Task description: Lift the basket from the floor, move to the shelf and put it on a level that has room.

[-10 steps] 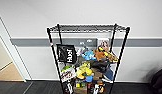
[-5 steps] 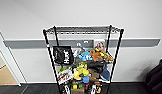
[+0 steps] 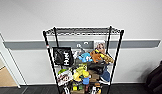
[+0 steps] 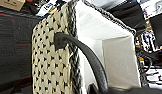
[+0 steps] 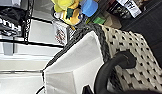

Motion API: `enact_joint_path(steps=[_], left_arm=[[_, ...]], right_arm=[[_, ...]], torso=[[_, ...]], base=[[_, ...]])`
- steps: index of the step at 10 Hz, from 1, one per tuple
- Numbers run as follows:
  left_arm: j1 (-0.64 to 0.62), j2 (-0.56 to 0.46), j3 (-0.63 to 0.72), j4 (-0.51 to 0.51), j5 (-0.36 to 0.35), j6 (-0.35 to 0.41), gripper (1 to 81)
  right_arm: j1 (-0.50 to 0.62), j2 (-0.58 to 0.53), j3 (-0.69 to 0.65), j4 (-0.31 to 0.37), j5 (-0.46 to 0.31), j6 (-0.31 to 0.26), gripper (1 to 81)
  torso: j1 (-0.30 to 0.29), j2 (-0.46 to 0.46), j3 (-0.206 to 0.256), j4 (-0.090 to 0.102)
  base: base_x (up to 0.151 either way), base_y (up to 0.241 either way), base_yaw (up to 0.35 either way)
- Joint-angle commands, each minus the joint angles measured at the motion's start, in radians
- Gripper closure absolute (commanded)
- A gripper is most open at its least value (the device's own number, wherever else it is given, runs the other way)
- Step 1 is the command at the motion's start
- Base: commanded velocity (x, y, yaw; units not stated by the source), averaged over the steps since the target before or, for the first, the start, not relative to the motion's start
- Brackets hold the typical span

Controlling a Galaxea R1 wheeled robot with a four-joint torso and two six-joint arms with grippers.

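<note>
The shelf (image 3: 50,57), a tall black wire rack, stands against the white wall straight ahead in the head view. Its top level (image 3: 83,31) is bare, while the lower tiers hold toys and a black bag (image 3: 63,56). The cream woven basket (image 4: 50,62) with its white lining looms close in the left wrist view. Its dark loop handle (image 4: 92,62) runs into my left gripper (image 4: 102,90), which is shut on it. In the right wrist view, the basket (image 5: 137,55) hangs near the toy tiers, and its other handle (image 5: 114,66) is clamped in my right gripper (image 5: 97,91).
Dark carpet floor (image 3: 34,89) lies at the foot of the rack. Tan wood flooring (image 3: 4,78) shows through an opening at the far left. A dark bulky object (image 3: 157,77) sits at the right edge. A grey rail (image 3: 27,45) runs along the wall.
The whole head picture has shifted, so the camera has moved; the shelf now sits slightly more to the left.
</note>
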Motion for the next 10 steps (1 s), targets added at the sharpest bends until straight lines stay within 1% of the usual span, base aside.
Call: enact_joint_path(steps=[1, 7, 8, 10], left_arm=[[-0.135, -0.036, 0.050, -0.028, 0.007, 0.000, 81.1], [-0.124, -0.082, 0.106, -0.026, -0.017, 0.001, 81.1], [-0.110, -0.094, 0.122, -0.026, -0.051, 0.003, 81.1], [-0.087, -0.110, 0.133, -0.025, -0.070, 0.004, 81.1]], right_arm=[[0.122, -0.029, 0.039, -0.004, -0.024, -0.006, 81.1], [0.123, -0.025, 0.057, -0.004, -0.026, -0.006, 81.1], [0.123, -0.023, 0.065, -0.005, -0.027, -0.006, 81.1], [0.123, -0.022, 0.077, -0.005, -0.027, -0.006, 81.1]], torso=[[0.000, 0.000, 0.000, 0.000], [0.001, 0.001, 0.000, 0.000], [0.001, 0.001, 0.000, 0.000], [0.001, 0.000, 0.000, 0.000]], base=[[0.116, 0.000, 0.000], [0.116, 0.000, 0.000], [0.115, 0.000, 0.000], [0.114, 0.000, 0.000]])
